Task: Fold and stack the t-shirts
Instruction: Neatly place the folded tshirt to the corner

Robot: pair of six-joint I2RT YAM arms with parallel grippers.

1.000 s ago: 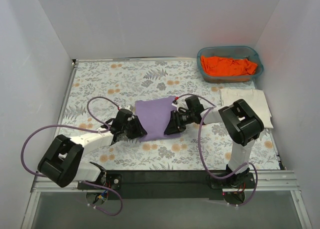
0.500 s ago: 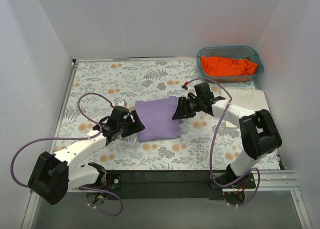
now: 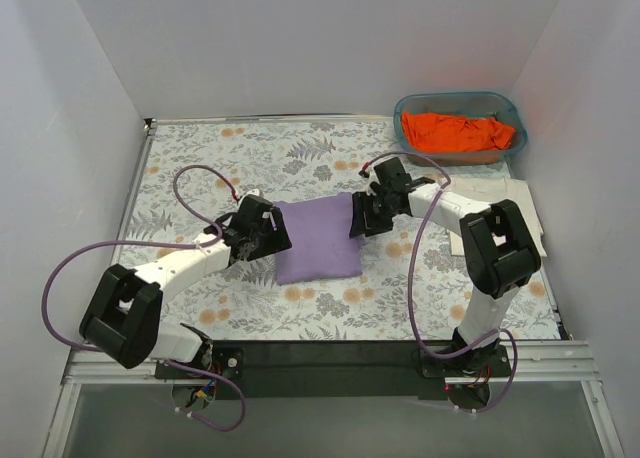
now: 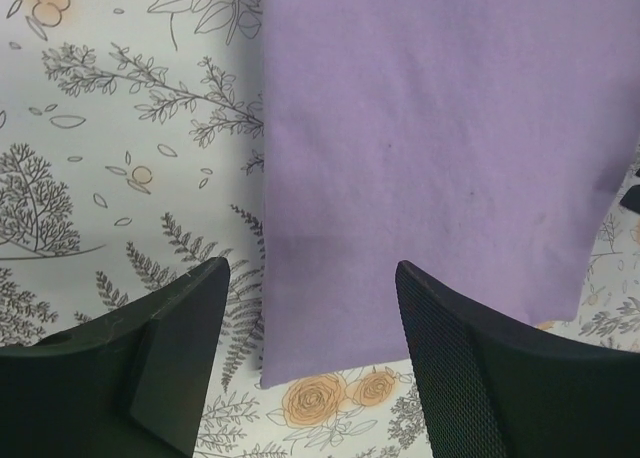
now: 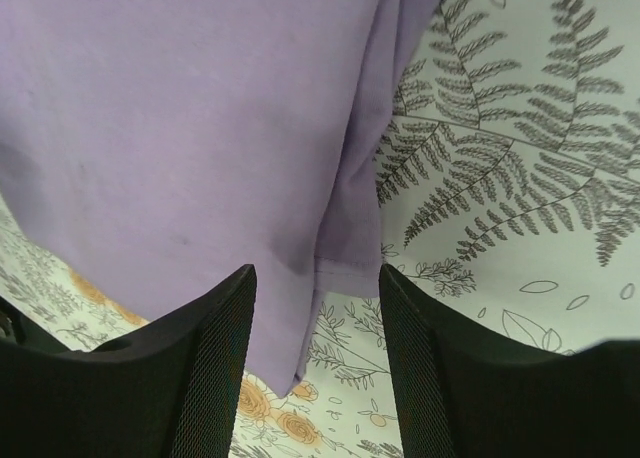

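The lavender-purple t-shirt (image 3: 316, 238) lies folded in a flat rectangle on the floral tablecloth (image 3: 200, 163). My left gripper (image 3: 272, 230) is open at its left edge, the shirt's corner (image 4: 420, 178) between and beyond the jaws. My right gripper (image 3: 362, 218) is open at its upper right edge, over a folded hem (image 5: 345, 228). Neither holds cloth. The bright orange t-shirt (image 3: 457, 131) lies crumpled in the teal basket (image 3: 412, 108). The cream-white folded t-shirt (image 3: 520, 203) lies at the right, partly behind my right arm.
The basket stands at the back right corner. White walls enclose the table on three sides. A black rail (image 3: 330, 356) runs along the near edge. Purple cables (image 3: 70, 273) loop beside both arms.
The right gripper let go of the shirt and drew back to its upper right edge. The left gripper moved up along the left edge. The shirt now lies flat.
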